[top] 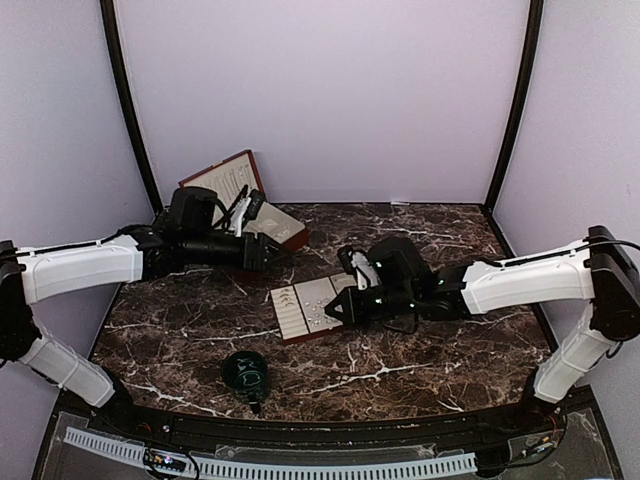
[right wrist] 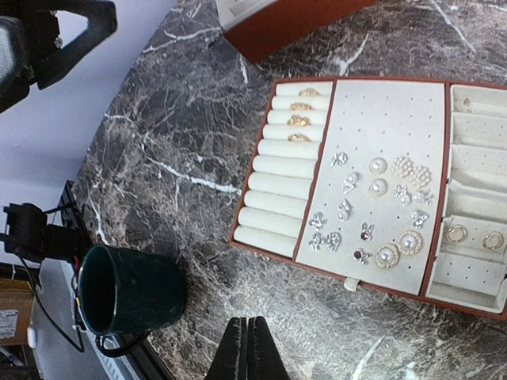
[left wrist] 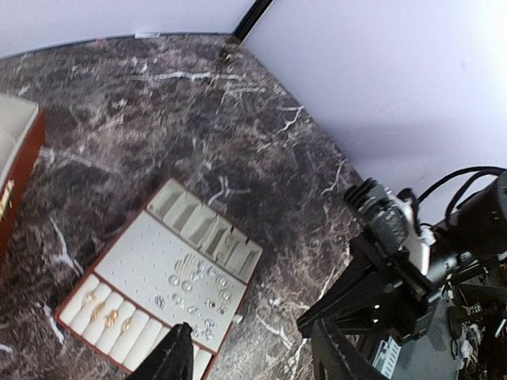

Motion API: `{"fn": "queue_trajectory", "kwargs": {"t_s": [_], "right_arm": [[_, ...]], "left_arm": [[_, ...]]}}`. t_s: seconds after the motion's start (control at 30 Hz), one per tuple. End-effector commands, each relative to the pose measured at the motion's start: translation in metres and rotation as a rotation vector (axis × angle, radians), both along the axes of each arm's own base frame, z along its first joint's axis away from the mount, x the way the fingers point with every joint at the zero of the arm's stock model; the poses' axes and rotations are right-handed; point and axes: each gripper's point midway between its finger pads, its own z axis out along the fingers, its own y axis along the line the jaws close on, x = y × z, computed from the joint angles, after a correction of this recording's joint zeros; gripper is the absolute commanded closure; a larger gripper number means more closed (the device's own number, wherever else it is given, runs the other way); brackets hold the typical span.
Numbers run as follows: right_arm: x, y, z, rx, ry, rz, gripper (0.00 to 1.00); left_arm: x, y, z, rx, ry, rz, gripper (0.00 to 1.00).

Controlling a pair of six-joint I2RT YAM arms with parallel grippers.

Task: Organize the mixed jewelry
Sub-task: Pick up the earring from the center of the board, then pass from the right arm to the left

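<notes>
**Hidden & cut off**

Top view: jewelry pieces (top: 308,308) too small to tell apart; right gripper (top: 330,310) covers tray's (top: 300,333) right part. Right wrist view: tray cut at right edge, red box (right wrist: 293,24) at upper edge.

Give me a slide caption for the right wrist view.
Shut right pincer above marble, near the jewelry tray: four rings in rolls, earrings on the middle pad, green cup alongside.
</notes>
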Motion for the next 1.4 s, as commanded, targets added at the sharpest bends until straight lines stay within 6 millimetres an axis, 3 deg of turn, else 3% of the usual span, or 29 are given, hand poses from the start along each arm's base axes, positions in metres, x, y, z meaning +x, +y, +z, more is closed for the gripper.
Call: {"fn": "queue_trajectory", "kwargs": {"t_s": [0.0, 0.1, 0.27, 0.47, 0.57, 0.73, 1.0, 1.37], "right_arm": [[0.018, 0.008, 0.04, 0.155, -0.052, -0.023, 1.0], [0.028, 0.016, 0.056, 0.181, -0.095, -0.007, 1.0], [0.052, 0.014, 0.089, 0.248, -0.111, -0.054, 1.0], [0.068, 0.008, 0.135, 0.322, -0.083, -0.101, 1.0], [0.064, 0.01, 0.152, 0.394, -0.045, -0.095, 1.0], [0.051, 0.016, 0.177, 0.529, -0.007, -0.037, 1.0], [0.04, 0.013, 0.186, 0.604, 0.038, -0.019, 1.0], [0.037, 0.014, 0.189, 0.655, 0.07, -0.013, 1.0]], "left_arm": [[0.012, 0.017, 0.052, -0.052, -0.139, -0.09, 0.47], [0.027, 0.033, 0.05, -0.073, -0.126, -0.092, 0.45], [0.025, 0.031, 0.047, -0.06, -0.225, -0.18, 0.44], [0.014, 0.029, 0.094, -0.183, -0.549, -0.195, 0.43], [0.003, 0.016, 0.102, -0.19, -0.668, -0.188, 0.43], [-0.023, -0.021, 0.091, -0.164, -0.773, -0.198, 0.43], [-0.021, -0.042, 0.067, -0.198, -0.741, -0.178, 0.47], [-0.028, -0.067, 0.07, -0.215, -0.783, -0.173, 0.65]]}}
